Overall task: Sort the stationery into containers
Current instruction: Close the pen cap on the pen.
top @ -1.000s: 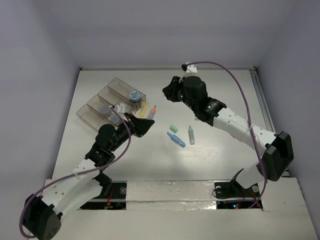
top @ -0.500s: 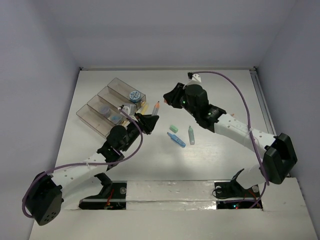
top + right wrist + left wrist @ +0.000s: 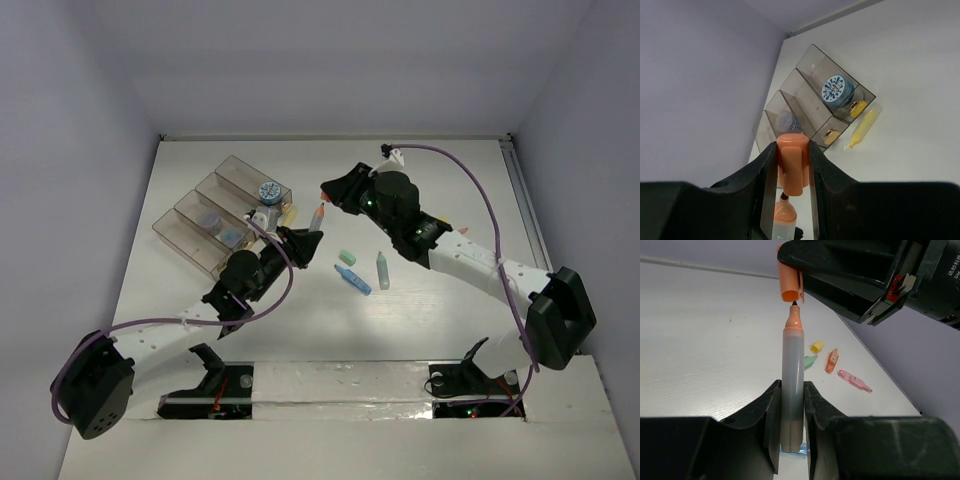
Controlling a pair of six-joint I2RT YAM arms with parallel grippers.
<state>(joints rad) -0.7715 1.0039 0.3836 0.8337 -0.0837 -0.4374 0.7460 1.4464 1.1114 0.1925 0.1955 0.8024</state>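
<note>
Left hold: my left gripper [image 3: 792,407] pinches the grey barrel of the orange pen [image 3: 792,352], which stands upright with its tip up.
Right hold: my right gripper [image 3: 791,177] is clamped on the orange cap [image 3: 791,160], open end down.
Meeting point: the cap hangs just above the pen's tip, nearly touching it.
Left wrist only: beyond the pen lie a yellow cap [image 3: 816,347], a green piece [image 3: 810,361], an orange piece [image 3: 831,360] and a pink pen [image 3: 854,381], close together.
Right wrist only: the containers [image 3: 807,107] sit in a joined row with brass clasps. A blue-patterned roll [image 3: 838,89] sits in the end box, and a yellow pen [image 3: 865,125] lies on the surface just beside that box.
Top view only: a blue pen [image 3: 352,279] and a green pen [image 3: 382,269] lie loose between my arms.
Surface: a white table [image 3: 440,165].
Room: pale lavender walls [image 3: 330,60].
</note>
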